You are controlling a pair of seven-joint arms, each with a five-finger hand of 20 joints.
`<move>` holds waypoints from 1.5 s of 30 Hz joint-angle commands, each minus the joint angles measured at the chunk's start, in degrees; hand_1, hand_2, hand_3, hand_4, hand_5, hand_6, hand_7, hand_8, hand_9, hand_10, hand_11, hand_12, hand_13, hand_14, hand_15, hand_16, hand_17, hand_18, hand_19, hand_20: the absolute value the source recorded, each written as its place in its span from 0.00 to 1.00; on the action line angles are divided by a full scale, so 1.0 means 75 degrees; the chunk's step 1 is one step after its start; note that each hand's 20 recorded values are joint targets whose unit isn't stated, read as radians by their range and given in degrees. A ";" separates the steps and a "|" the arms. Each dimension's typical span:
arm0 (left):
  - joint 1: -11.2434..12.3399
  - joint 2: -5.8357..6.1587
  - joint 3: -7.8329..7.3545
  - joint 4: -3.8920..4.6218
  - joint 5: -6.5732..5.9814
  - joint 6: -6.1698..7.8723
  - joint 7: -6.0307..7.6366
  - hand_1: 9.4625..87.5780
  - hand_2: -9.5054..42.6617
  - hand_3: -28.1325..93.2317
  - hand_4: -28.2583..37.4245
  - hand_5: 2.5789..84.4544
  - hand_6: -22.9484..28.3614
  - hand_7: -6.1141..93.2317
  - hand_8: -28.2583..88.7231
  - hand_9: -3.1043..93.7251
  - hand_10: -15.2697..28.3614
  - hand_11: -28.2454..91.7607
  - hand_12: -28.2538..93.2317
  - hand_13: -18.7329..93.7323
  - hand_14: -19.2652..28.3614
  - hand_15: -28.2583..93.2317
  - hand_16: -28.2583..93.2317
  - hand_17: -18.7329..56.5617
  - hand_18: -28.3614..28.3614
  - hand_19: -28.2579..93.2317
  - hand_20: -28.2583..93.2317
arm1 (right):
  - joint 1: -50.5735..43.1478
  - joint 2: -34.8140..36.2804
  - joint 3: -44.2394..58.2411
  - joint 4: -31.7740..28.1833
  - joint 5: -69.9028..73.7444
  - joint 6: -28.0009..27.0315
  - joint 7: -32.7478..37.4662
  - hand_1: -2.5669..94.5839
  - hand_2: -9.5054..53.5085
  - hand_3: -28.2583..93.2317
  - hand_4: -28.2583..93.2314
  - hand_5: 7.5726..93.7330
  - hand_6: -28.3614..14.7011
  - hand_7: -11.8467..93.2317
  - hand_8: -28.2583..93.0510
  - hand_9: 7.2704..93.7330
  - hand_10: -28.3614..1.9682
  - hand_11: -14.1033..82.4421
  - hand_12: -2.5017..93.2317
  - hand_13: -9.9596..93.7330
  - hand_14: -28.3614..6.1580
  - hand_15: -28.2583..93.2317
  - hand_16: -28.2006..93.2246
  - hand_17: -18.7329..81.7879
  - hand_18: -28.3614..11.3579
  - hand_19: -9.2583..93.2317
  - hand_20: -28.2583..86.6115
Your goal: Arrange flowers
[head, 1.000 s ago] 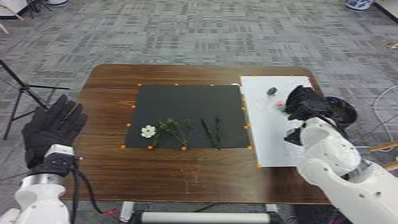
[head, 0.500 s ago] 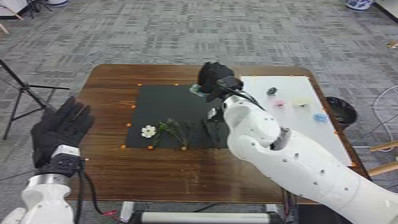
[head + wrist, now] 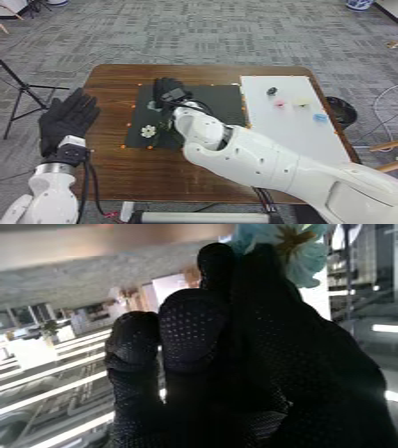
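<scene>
Pale blue flower [image 3: 302,261] at its tips, the right hand [image 3: 167,89] has thumb and fingers closed on the bloom, which stands out past the glove in the wrist view. In the head view the bloom sits just beside that hand, on its left and near side, over the far left part of the dark mat [image 3: 218,100]. No stem can be made out, so which way its long axis runs cannot be told. The white flower [image 3: 147,131] lies on the mat nearer the robot, almost in line with the bloom, and the green sprig [image 3: 163,126] is right beside it. The next move probably turns on that line: the bloom would need lowering onto the mat beyond the white one, without dragging the glove across it.

The right arm [image 3: 240,155] reaches over the mat's near right part and hides part of the greenery; its wrist, close by the sprig, could brush it. The left hand [image 3: 67,120], fingers straight, is at the left edge of the desk [image 3: 133,175], farther from the bloom. Well to the right, the white sheet [image 3: 275,130] bears small pink, yellow, blue and dark pieces.
</scene>
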 commanded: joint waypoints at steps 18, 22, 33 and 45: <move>0.0236 -0.0101 -0.0205 -0.0148 0.0012 -0.0322 0.0146 0.20 0.57 0.81 0.00 0.46 0.64 0.13 0.18 0.34 0.70 0.37 0.31 0.37 0.70 0.39 0.21 0.15 0.73 0.50 0.31 | 0.1182 -0.0039 -0.1663 0.0936 -0.0464 0.0761 0.0726 0.63 0.00 0.80 0.01 0.73 0.65 0.51 0.29 0.82 0.65 0.36 0.55 0.80 0.66 0.75 0.56 0.61 0.20 0.94 0.58; 0.0224 -0.0091 -0.0211 -0.0136 -0.0006 -0.0338 0.0157 0.20 0.58 0.80 0.00 0.46 0.64 0.12 0.19 0.34 0.70 0.36 0.32 0.37 0.70 0.37 0.22 0.15 0.73 0.49 0.31 | 0.1291 -0.0063 -0.1905 0.0888 -0.0340 0.0744 0.0828 0.64 0.00 0.79 0.01 0.73 0.64 0.51 0.29 0.81 0.65 0.35 0.54 0.79 0.65 0.75 0.56 0.61 0.20 0.93 0.59; 0.0097 -0.0064 -0.0191 -0.0078 0.0000 -0.0394 0.0108 0.21 0.59 0.82 0.00 0.46 0.63 0.12 0.19 0.34 0.70 0.35 0.33 0.37 0.70 0.36 0.23 0.16 0.73 0.49 0.32 | 0.1215 -0.0098 -0.2114 0.0795 -0.0521 0.0569 0.1130 0.62 0.00 0.78 0.02 0.72 0.63 0.48 0.28 0.80 0.64 0.35 0.53 0.79 0.64 0.75 0.56 0.60 0.19 0.93 0.59; 0.0122 -0.0119 -0.0283 -0.0077 0.0034 -0.0418 0.0049 0.22 0.58 0.82 0.00 0.46 0.63 0.12 0.19 0.34 0.70 0.35 0.33 0.37 0.70 0.35 0.23 0.16 0.73 0.48 0.32 | 0.0795 -0.0085 -0.1678 0.0684 -0.0650 0.0489 0.0945 0.59 0.00 0.77 0.02 0.71 0.58 0.39 0.26 0.77 0.59 0.33 0.45 0.76 0.57 0.78 0.51 0.58 0.17 0.93 0.60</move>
